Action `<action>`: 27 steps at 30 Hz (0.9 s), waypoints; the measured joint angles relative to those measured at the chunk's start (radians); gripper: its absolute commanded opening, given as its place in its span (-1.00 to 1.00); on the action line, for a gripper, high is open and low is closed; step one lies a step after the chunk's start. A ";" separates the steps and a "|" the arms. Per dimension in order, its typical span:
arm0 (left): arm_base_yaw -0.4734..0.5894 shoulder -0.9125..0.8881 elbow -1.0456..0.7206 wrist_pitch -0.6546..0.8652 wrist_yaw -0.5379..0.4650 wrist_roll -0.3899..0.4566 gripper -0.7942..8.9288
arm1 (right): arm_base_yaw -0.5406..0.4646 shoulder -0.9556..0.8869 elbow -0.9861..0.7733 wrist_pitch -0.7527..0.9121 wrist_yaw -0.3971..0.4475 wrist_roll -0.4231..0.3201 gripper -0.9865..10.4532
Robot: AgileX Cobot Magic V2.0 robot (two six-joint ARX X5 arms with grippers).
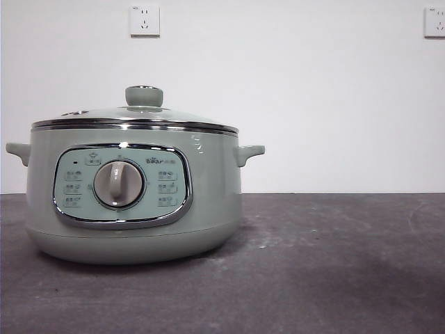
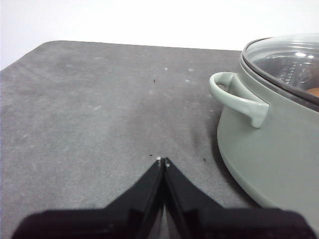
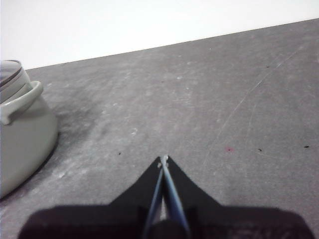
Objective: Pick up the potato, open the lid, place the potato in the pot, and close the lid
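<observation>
One pot (image 1: 132, 209) stands on the counter (image 1: 334, 264), with one lid (image 1: 135, 115) on it carrying one knob (image 1: 144, 95). The pot has two side handles and one dial (image 1: 119, 184). Two wall sockets show behind. Two tools: left (image 2: 162, 160), right (image 3: 163, 158).

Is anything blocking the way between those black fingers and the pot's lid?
Nothing visible does. Only bare grey table lies between the left gripper and the pot, whose lid sits closed; likewise for the right gripper.
</observation>
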 measured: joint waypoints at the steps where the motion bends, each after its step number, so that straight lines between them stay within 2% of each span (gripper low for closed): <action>1: 0.000 0.000 0.000 0.000 0.000 0.000 -0.84 | 0.000 0.000 0.000 0.000 0.000 0.000 -0.86; 27: 0.000 0.000 0.000 0.000 0.000 0.000 -0.84 | 0.000 0.000 0.000 0.000 0.000 0.000 -0.86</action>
